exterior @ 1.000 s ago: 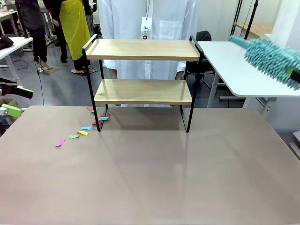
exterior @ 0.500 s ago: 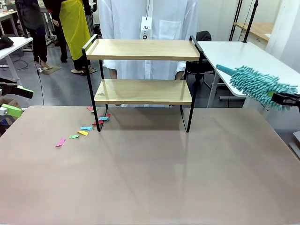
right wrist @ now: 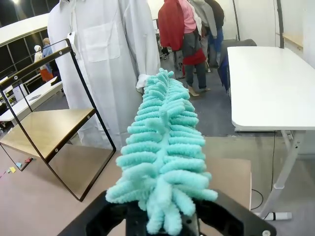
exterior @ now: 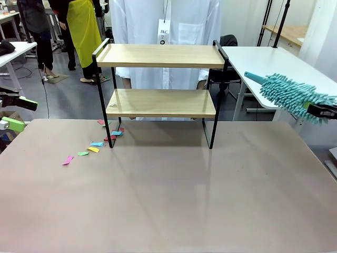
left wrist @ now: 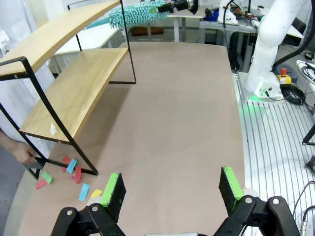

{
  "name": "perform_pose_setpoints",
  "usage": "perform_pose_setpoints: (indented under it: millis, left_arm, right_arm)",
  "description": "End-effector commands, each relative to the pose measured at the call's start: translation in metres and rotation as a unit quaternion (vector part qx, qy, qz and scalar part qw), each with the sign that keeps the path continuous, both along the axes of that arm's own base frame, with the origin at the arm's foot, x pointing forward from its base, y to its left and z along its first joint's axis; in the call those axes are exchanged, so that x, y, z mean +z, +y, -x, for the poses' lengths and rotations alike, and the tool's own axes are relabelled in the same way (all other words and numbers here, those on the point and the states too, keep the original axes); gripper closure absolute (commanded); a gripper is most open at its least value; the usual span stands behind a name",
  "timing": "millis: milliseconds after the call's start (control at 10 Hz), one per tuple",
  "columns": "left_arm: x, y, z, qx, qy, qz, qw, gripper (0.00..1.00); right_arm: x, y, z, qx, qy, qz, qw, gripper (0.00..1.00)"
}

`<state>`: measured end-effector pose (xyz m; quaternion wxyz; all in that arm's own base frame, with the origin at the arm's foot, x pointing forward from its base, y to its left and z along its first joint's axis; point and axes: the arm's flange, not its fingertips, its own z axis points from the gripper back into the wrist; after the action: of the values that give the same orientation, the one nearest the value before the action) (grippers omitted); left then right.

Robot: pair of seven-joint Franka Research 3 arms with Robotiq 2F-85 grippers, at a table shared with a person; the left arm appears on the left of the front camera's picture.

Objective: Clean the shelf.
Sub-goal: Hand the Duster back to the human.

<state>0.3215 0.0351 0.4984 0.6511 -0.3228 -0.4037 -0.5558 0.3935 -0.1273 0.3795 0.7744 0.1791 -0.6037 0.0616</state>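
Observation:
The shelf (exterior: 158,56) stands at the table's far side: two light wooden boards in a black frame, both nearly bare, with a small white scrap (exterior: 113,105) on the lower board. My right gripper (exterior: 325,110), at the right edge, is shut on the fluffy end of a teal duster (exterior: 288,94) whose handle points left toward the shelf, well short of it. From the right wrist, the duster (right wrist: 162,147) rises from the gripper (right wrist: 162,221), with the shelf (right wrist: 49,128) to the left. My left gripper (left wrist: 172,191) is open and holds nothing, off the table's left edge (exterior: 15,114).
Coloured paper scraps (exterior: 95,145) lie on the brown table (exterior: 168,200) by the shelf's left foot. A person in a white coat (exterior: 163,21) stands behind the shelf, one hand (left wrist: 19,152) low beside its foot. A white table (exterior: 263,74) stands at the right.
The duster has swung down and a little to the left from high at the right edge, then nearly stopped. The left gripper, shelf and scraps have not moved.

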Motion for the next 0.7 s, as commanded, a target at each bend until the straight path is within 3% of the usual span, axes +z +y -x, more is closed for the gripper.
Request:
perform_pose_setpoints:
  millis: [0, 600]
  left_arm:
    - [0.0004, -0.0013, -0.0019, -0.002, -0.010, 0.011, 1.000, 0.00]
    - [0.0004, -0.0013, -0.0019, -0.002, -0.010, 0.011, 1.000, 0.00]
  right_arm:
    - [0.0042, 0.0007, 0.0004, -0.001, -0.001, 0.001, 1.000, 0.83]
    - [0.0042, 0.0007, 0.0004, -0.001, -0.001, 0.001, 1.000, 0.83]
